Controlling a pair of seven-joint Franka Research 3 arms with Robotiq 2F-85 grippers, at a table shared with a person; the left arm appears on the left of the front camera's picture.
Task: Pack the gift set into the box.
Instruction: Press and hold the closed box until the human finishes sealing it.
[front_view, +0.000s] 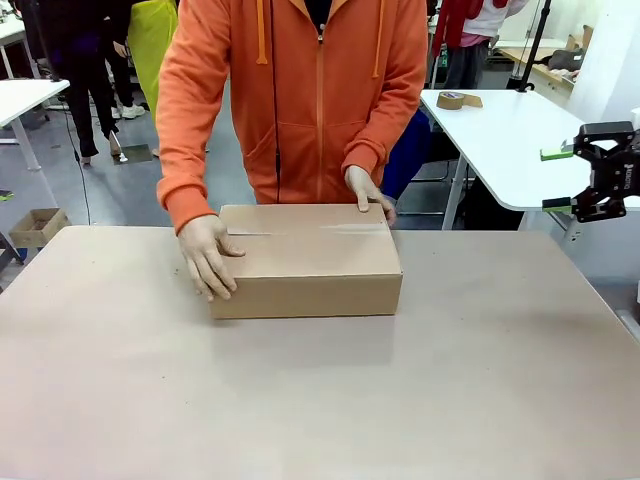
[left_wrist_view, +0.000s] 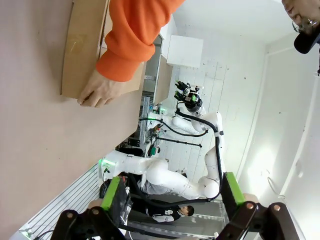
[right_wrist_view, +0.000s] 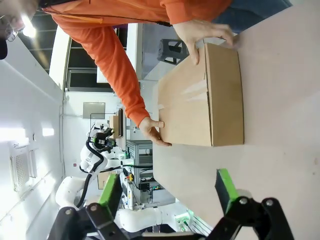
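While a person in an orange hooded top (front_view: 300, 90) is pressing on the large plain brown corrugated cardboard box (front_view: 305, 262), we are holding our right gripper (front_view: 556, 178) in the air off to one side of it. Its jaws are standing apart with nothing between them. The box is lying flat on the pale beige table (front_view: 300, 400) with its flaps shut, well away from those jaws.

From the front we are seeing a glossy strip of clear tape (front_view: 300, 230) running along the top seam. One hand (front_view: 208, 258) is lying over a near corner and the other hand (front_view: 368, 190) is resting on the far edge.

Looking along the right gripper (right_wrist_view: 167, 190), we are seeing the box (right_wrist_view: 205, 95) well beyond the open green pads (right_wrist_view: 110, 187), with its top and one side wall facing us.

Looking along our left gripper (left_wrist_view: 172, 192), also wide open and gripping nothing, we are seeing one end of the box (left_wrist_view: 80, 45) far beyond the jaws, partly covered by an orange sleeve (left_wrist_view: 132, 35). This view is also showing our white right arm (left_wrist_view: 200, 120) in the distance.
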